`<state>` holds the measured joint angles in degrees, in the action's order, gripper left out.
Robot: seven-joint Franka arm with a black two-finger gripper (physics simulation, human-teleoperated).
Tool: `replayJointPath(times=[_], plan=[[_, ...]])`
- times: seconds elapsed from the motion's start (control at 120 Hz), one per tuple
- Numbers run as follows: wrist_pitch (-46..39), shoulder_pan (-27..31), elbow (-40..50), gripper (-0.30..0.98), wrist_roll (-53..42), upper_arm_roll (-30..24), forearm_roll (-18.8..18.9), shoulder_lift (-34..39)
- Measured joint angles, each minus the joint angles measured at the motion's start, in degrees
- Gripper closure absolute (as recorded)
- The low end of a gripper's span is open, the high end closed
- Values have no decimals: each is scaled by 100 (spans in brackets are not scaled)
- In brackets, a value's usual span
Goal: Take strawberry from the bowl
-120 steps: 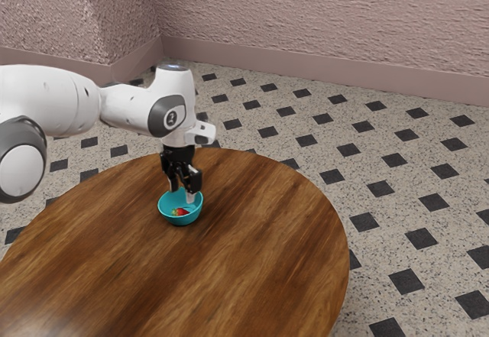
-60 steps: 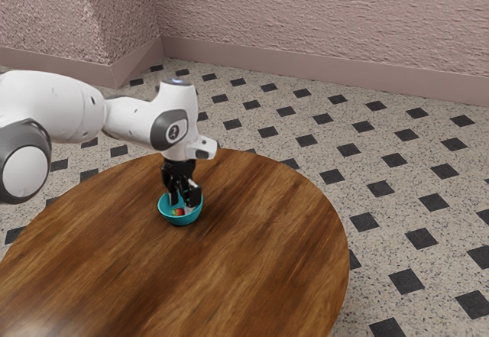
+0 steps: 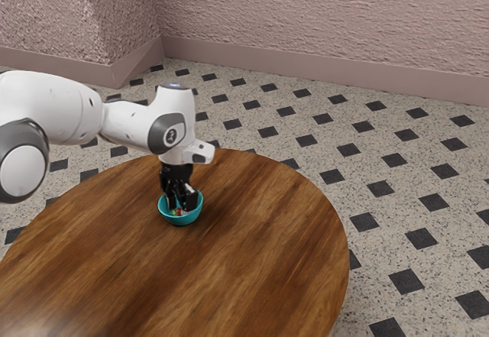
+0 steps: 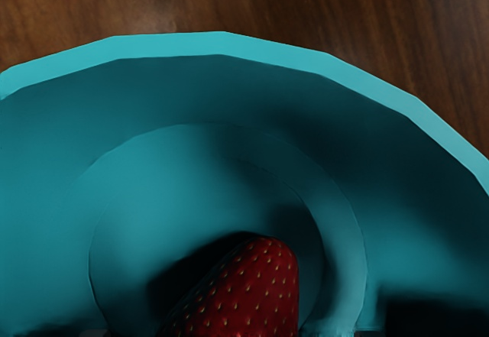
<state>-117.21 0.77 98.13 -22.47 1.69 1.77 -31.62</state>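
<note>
In the exterior view, I have the white, smooth-shelled arm (image 3: pixel 53 108) reaching in from the left, its black gripper (image 3: pixel 181 201) lowered into a round teal bowl (image 3: pixel 180 220); I can't tell whether it has hold of the strawberry (image 3: pixel 178 212), which is inside the bowl. Beneath is a round table (image 3: pixel 252 260) of glossy, streaked brown wood, with speckled floor (image 3: pixel 390 215) patterned in dark diamonds and rough pinkish walls (image 3: pixel 321 8) beyond. My wrist view shows the bowl's faceted rim, its circular base, and the strawberry's rounded red end, dotted with pale seeds.
</note>
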Motion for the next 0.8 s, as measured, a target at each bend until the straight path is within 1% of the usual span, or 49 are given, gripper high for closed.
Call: replayJointPath(times=[0.133, 0.342, 0.608, 0.8], plan=[[-4, 37, 21, 27, -49, 7, 12, 30], [6, 46, 32, 38, -107, 16, 15, 77], [6, 46, 66, 49, -159, 16, 0, 72], [-17, 46, 59, 53, -178, 16, 1, 72]])
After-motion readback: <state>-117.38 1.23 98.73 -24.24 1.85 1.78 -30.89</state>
